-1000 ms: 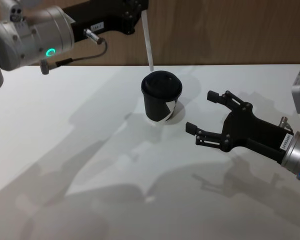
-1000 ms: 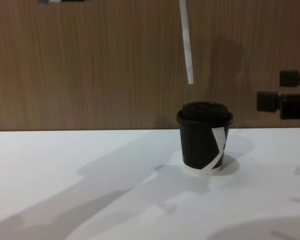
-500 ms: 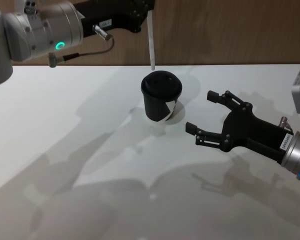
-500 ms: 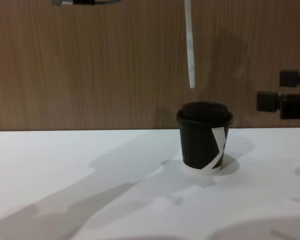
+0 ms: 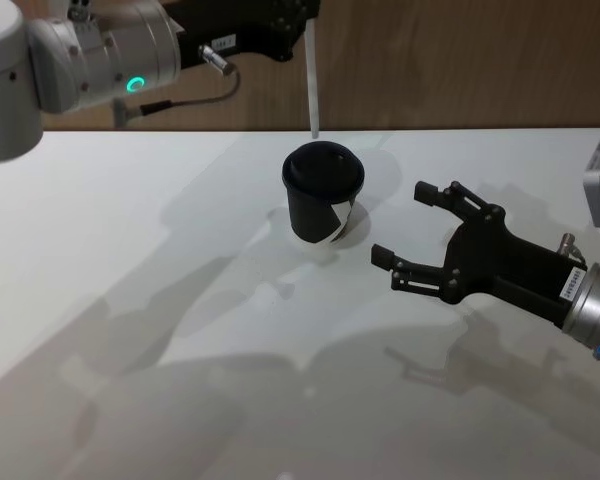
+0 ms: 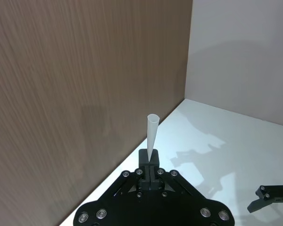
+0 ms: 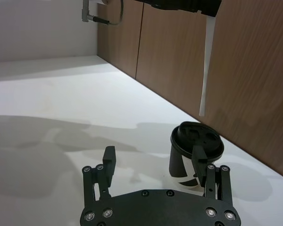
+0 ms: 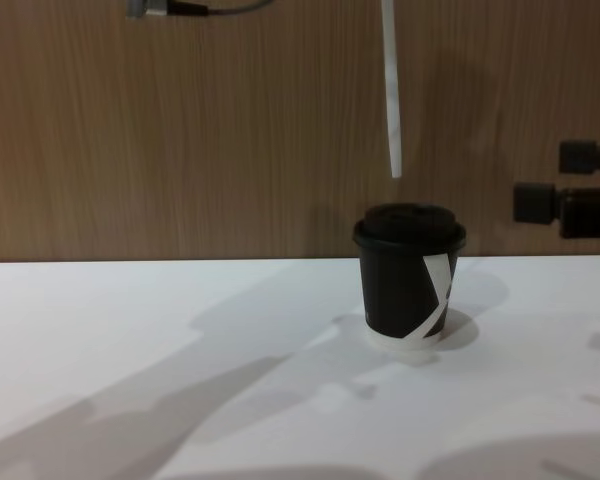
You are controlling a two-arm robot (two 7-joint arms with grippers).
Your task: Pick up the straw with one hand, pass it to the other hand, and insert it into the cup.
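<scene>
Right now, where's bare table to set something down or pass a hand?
Free: table left of the cup out to the wooden wall, and the near strip before it. Crowded: between cup and open right gripper; over the lid, where the left gripper holds the straw.

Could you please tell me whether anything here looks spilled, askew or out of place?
Nothing stands out. The cup stands upright, lid on, no spill. The straw hangs nearly vertical from the left gripper, tip above the lid. The right gripper is open beside the cup.
</scene>
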